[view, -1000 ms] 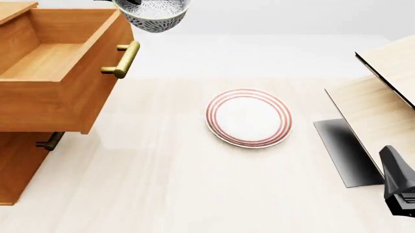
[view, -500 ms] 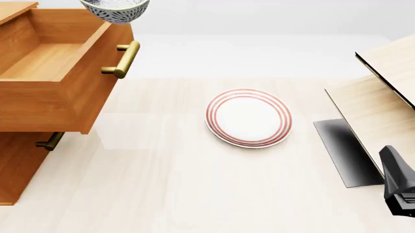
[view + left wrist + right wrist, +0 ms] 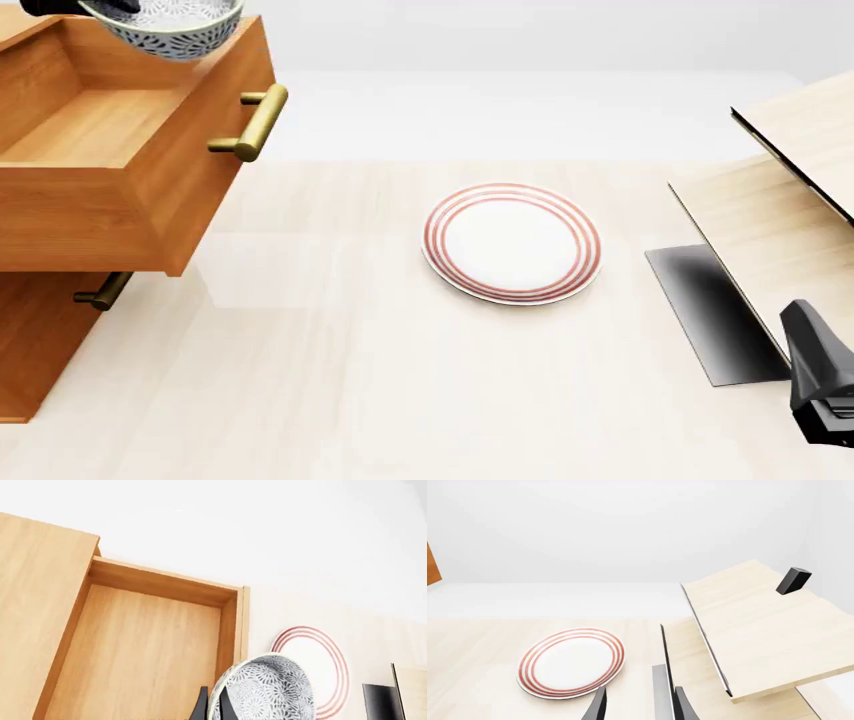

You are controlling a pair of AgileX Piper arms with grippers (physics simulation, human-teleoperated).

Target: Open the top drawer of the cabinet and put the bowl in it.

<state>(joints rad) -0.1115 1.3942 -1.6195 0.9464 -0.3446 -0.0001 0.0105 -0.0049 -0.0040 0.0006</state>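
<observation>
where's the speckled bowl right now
In the front view the bowl is at far upper left, held in the left gripper above the open top drawer, near its brass-handled front, well left of the red-ringed plate.

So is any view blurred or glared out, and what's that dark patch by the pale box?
Front view: sharp, flat even light; the dark patch beside the pale wooden box is a solid dark grey plate. Left wrist view: crisp, but the bowl is cropped at the frame edge. Right wrist view: clear, no glare.
</observation>
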